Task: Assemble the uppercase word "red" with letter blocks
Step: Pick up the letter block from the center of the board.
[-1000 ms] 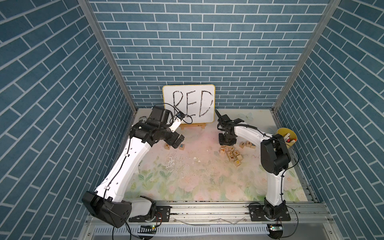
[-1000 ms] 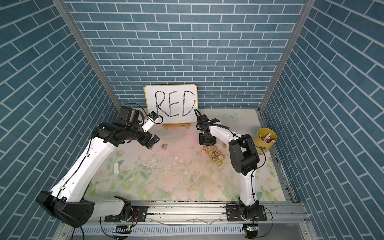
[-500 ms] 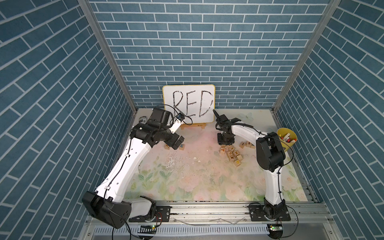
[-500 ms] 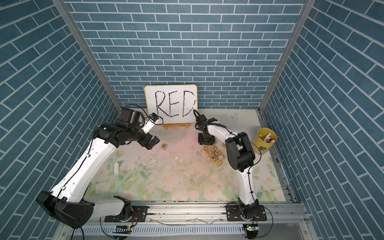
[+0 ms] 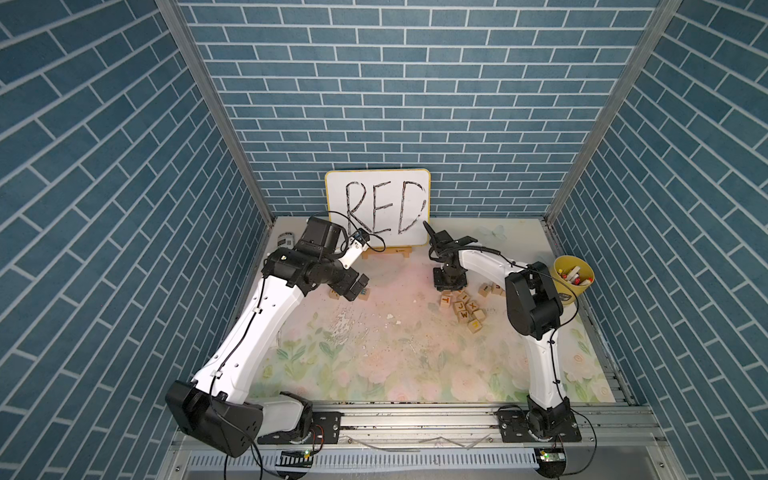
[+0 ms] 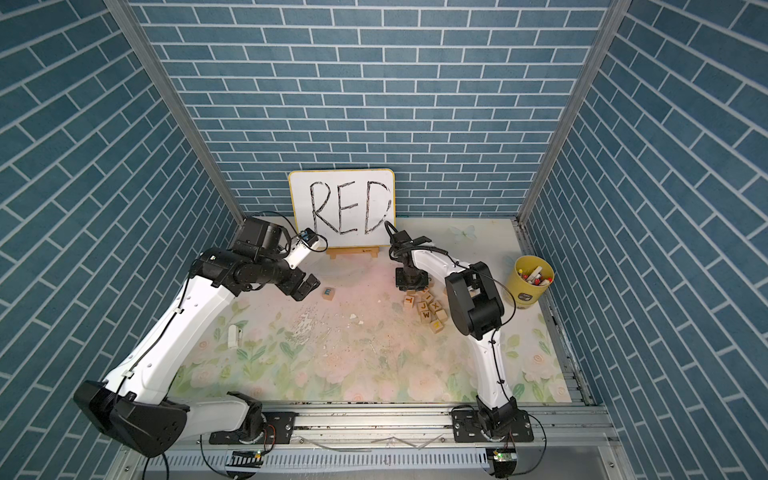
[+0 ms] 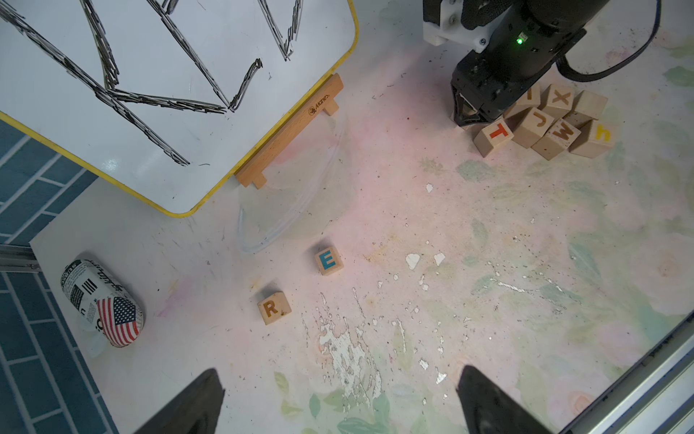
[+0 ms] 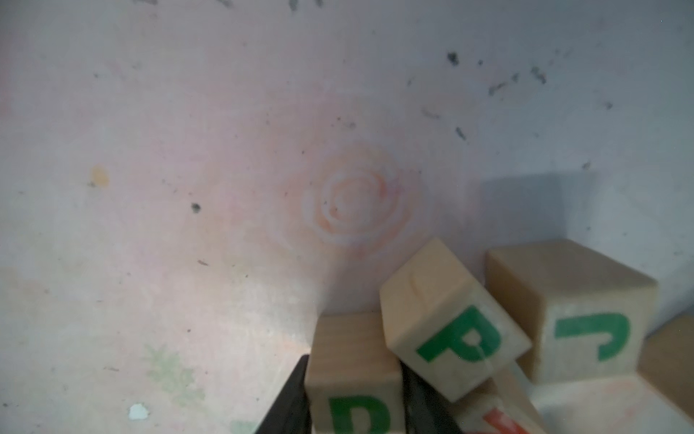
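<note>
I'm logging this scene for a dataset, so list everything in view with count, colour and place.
R block: one, pale wood, brown letter, near the E block.
E block: one, blue letter, apart from R.
Block pile: several, mixed letters, under the right arm.
Green-lettered block: one, between the right jaws.
Whiteboard: one, yellow-rimmed, against the back wall.
Cup: one, yellow, holding markers, right edge.
Can: one, flag print, left back corner.
Left gripper: open, above the table.
Right gripper: closing on the green-lettered block.

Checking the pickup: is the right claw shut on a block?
Not yet: the right claw is still closing, with a black finger on each side of a green-lettered block.
</note>
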Motion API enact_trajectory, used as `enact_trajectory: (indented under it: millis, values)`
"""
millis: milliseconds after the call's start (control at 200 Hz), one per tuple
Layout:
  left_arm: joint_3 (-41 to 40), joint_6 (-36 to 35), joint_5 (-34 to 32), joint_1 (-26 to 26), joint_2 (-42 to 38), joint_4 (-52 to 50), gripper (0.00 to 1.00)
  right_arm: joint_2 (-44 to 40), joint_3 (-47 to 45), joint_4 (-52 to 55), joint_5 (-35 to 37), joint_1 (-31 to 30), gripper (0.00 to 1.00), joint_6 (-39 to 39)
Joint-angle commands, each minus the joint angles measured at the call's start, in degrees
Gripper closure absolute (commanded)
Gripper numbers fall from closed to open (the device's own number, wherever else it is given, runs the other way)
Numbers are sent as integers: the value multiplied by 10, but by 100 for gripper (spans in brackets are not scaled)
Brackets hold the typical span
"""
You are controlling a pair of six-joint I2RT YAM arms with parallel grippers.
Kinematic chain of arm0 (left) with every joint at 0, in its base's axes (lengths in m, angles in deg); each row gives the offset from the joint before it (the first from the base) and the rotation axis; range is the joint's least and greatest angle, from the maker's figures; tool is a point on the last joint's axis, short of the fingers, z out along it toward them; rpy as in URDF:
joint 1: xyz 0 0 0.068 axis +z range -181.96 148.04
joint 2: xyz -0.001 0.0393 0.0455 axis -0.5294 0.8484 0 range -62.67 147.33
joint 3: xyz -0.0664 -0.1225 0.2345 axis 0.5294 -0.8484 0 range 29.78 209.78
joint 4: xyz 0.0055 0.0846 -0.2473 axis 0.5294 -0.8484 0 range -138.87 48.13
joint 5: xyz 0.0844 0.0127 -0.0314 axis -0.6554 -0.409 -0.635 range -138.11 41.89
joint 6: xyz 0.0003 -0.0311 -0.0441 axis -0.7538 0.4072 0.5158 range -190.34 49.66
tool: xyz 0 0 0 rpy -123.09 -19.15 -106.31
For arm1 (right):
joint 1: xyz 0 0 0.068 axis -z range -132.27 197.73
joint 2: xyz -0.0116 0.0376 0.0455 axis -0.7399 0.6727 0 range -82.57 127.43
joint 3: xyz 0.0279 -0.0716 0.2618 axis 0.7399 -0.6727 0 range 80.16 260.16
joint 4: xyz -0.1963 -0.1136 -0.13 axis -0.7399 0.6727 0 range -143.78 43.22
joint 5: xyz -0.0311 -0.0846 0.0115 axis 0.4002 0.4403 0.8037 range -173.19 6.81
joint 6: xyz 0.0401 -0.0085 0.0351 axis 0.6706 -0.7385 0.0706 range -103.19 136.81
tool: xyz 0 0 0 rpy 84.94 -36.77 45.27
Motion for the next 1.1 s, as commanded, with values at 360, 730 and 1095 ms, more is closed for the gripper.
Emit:
enact_trajectory:
  millis: [360, 730, 1095]
  values:
    - [-17, -6, -7, -1, -5, 9, 1, 7, 9, 17, 7, -2, 71, -11]
    - [-28, -3, -21, 0, -6, 15, 1, -62, -5, 19, 2, -15, 77, -9]
    - [-34, -3, -17, 5, -18, 5, 0, -84, -5, 22, -10, -83, 77, 23]
